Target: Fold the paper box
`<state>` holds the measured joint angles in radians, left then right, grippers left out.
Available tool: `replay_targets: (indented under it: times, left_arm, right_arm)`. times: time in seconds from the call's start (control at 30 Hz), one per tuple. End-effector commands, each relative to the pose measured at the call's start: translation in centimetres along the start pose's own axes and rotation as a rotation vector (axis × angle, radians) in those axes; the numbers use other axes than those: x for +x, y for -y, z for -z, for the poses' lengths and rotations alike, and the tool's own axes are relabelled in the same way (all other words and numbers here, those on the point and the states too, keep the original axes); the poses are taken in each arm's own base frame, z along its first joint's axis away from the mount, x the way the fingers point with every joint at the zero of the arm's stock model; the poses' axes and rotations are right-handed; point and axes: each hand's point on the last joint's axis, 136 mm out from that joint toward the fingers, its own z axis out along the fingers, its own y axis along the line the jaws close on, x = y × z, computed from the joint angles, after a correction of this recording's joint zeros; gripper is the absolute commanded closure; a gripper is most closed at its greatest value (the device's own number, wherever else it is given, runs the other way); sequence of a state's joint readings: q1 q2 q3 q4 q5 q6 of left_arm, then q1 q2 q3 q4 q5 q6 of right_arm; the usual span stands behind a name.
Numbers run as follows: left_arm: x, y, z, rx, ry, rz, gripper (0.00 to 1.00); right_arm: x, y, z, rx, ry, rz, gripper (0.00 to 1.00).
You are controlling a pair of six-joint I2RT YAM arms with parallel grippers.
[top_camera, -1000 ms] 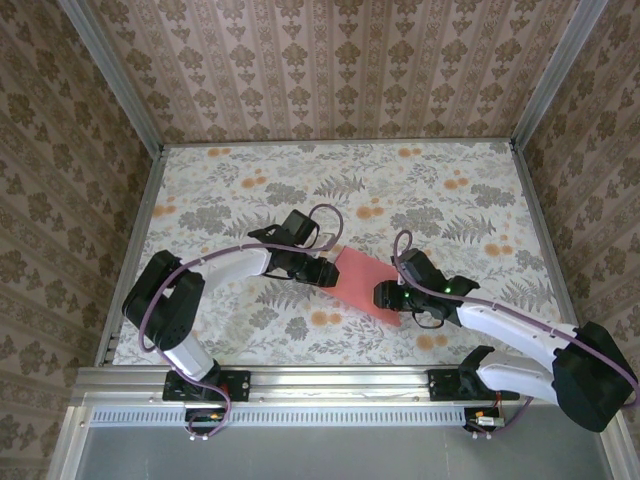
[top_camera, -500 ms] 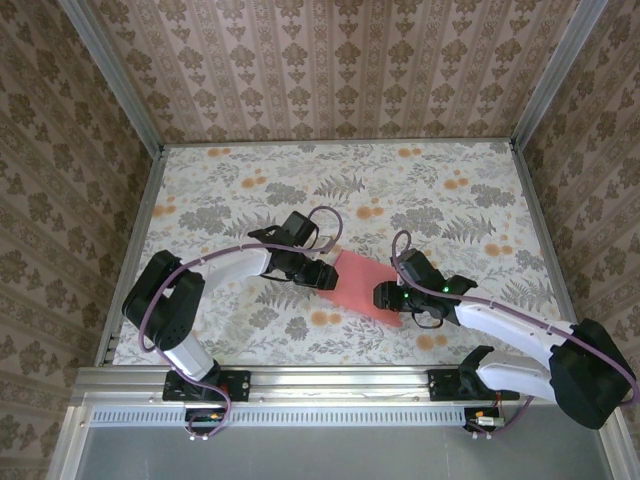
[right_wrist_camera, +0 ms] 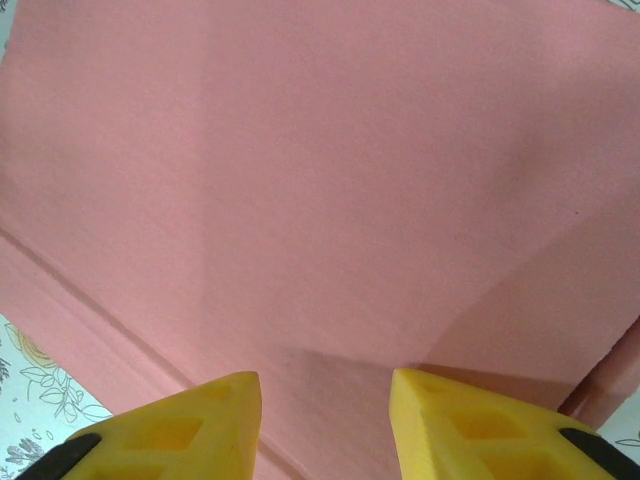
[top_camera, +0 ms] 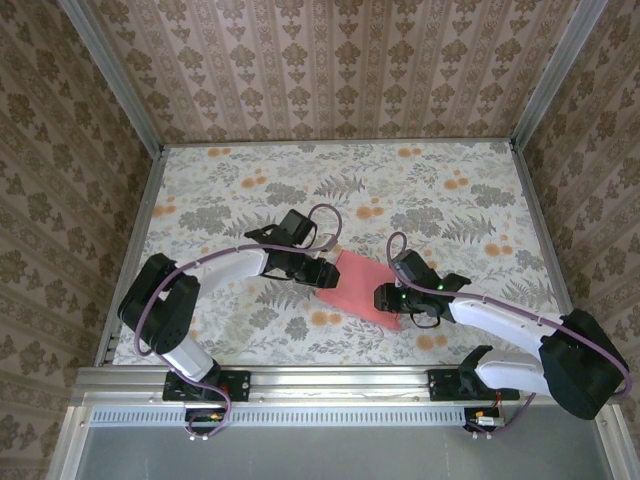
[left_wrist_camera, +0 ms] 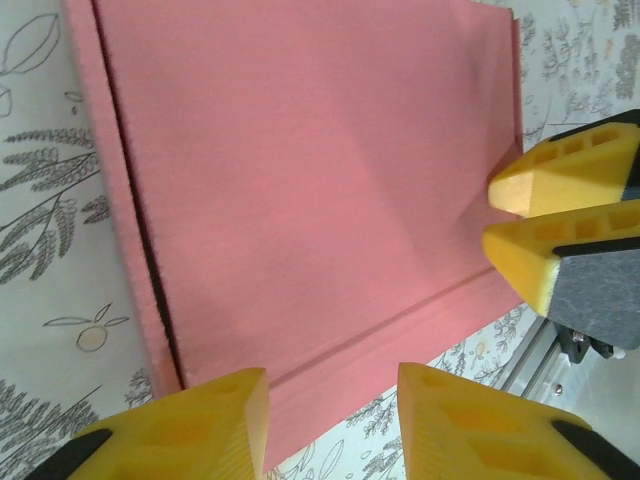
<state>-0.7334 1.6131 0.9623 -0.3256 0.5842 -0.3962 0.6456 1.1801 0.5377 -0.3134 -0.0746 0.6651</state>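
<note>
The left tool [left_wrist_camera: 330, 400] and right tool [right_wrist_camera: 325, 395] sit over the paper box [top_camera: 355, 285], jaws apart, empty. Probably flattening creases; next, lift a flap.

no readable text, labels or numbers anywhere

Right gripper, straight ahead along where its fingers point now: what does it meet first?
The paper box. The right gripper, fingers apart, aims at its salmon-pink panel with nothing in between. Depth is unclear, but the panel looks close, so contact would likely come soon.
</note>
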Motion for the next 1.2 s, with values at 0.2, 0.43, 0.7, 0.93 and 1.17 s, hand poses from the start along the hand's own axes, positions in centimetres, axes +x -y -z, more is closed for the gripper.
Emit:
replay_targets:
  times: [0.2,0.43,0.7,0.93,1.17]
  left_arm:
    - [0.5,-0.9,-1.9,0.014,-0.008,0.025,0.61]
    - [1.5,-2.6,-2.4,-0.051,-0.013,0.062,0.6]
    - [0.4,-1.8,-1.2,-0.033,0.059,0.045,0.6]
    - [-1.1,0.2,2.2,-0.02,0.21,-0.055,0.57]
    - [-0.8,0.5,4.3,-0.019,0.317,-0.043,0.29]
  right_arm:
    - [-0.3,0.4,0.2,0.034,0.007,0.015,0.58]
    - [-0.5,0.3,0.0,0.039,0.005,0.019,0.58]
    - [-1.6,-0.9,0.8,0.004,0.036,0.041,0.58]
    - [-2.6,-2.8,3.3,-0.107,0.118,0.075,0.54]
    - [-2.2,-2.4,4.9,-0.141,0.168,0.036,0.39]
